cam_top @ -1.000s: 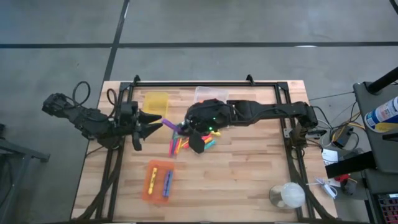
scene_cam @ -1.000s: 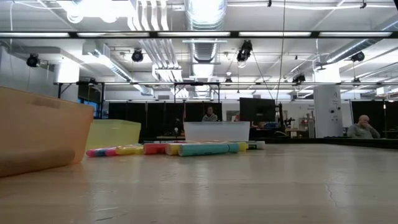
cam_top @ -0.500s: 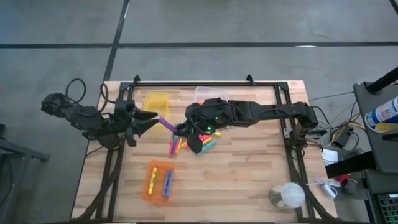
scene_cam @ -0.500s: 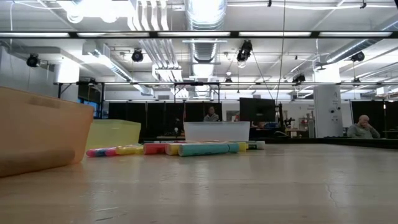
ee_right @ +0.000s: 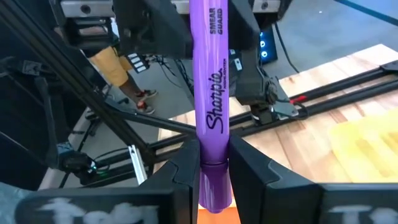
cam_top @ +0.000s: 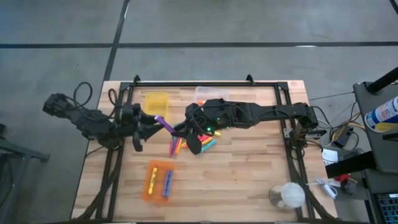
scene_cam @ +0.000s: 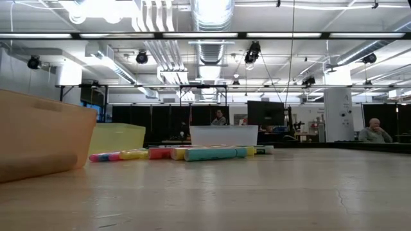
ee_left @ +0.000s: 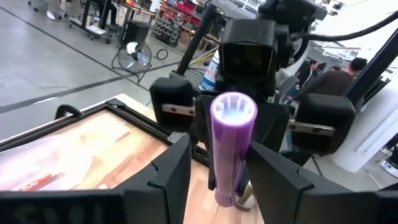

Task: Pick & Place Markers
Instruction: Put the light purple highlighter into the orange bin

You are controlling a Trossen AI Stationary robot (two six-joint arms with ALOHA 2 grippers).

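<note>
Right gripper (ee_right: 214,180) clamps purple marker (cam_top: 163,122) by one end, mid-air over worktop (cam_top: 249,168) centre-left. Marker's long axis points left at left gripper (ee_left: 214,180), jaws spread around free end, not yet closed. Handover pending, apparently.

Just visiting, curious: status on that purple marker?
Right gripper shut on purple marker. Left gripper open around its far end. Nothing blocking.
</note>
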